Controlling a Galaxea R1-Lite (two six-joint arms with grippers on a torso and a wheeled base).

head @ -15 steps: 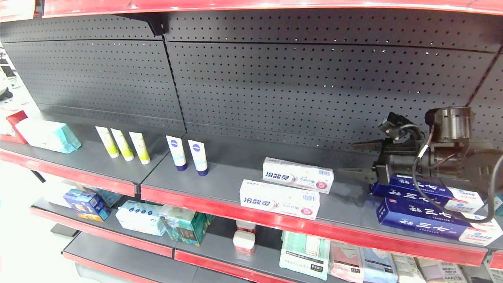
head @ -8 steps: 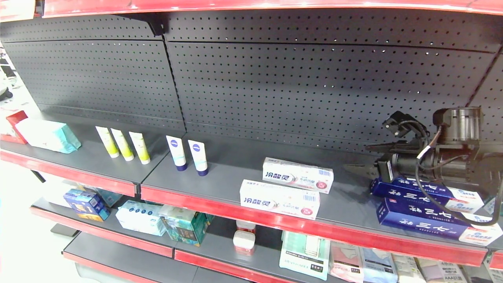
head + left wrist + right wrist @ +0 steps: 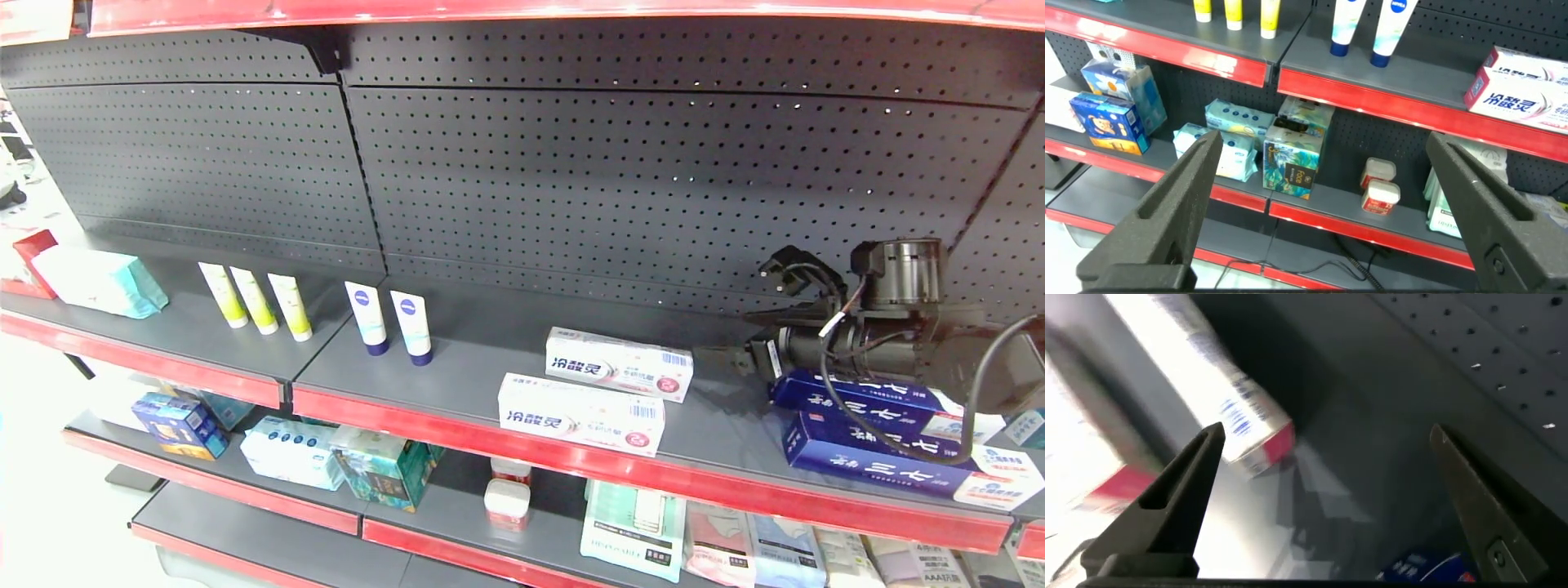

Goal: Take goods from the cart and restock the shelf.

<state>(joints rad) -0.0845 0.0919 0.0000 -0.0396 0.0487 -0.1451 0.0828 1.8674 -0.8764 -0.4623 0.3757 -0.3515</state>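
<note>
Right gripper (image 3: 718, 333) was found shifted leftward along the shelf (image 3: 490, 327) since half a second before. Left gripper (image 3: 1323, 139) was held wide apart, empty. White toothpaste boxes (image 3: 581, 412) were laid mid-shelf. Right gripper, spread wide and empty, was positioned between them and the blue toothpaste boxes (image 3: 865, 457).

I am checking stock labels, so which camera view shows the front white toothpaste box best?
The head view: the front white toothpaste box lies whole along the shelf edge, printed face visible. The left wrist view cuts off part of it. The right wrist view has a blurred white box end; which box, I cannot tell.
</note>
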